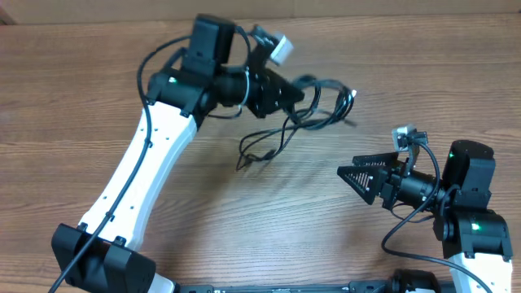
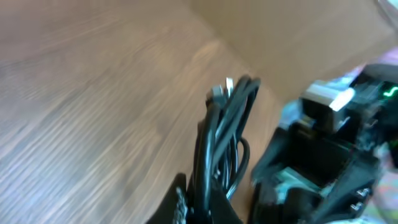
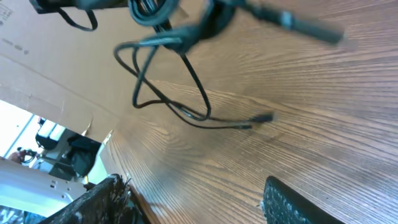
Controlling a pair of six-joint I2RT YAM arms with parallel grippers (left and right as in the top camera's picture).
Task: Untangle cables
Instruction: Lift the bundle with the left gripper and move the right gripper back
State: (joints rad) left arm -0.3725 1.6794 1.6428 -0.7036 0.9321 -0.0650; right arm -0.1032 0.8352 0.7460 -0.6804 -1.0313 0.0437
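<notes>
The desk (image 1: 269,220) was a brown wood-grain top. Thin black cables (image 1: 264,152) hung in the air above it near the middle, one plug end (image 3: 264,117) clear of the grain.

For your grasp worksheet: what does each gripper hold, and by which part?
Left gripper clamps the cables at their bunched loops; right gripper holds nothing.

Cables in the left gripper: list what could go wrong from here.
1. The left gripper is shut on several strands of the cables at once, so pulling may tighten the tangle rather than loosen it.
2. A loose plug end dangles above the table and may snag or drag as the bundle moves.
3. The right gripper is open and apart from the cables, so nothing anchors the other side.
</notes>
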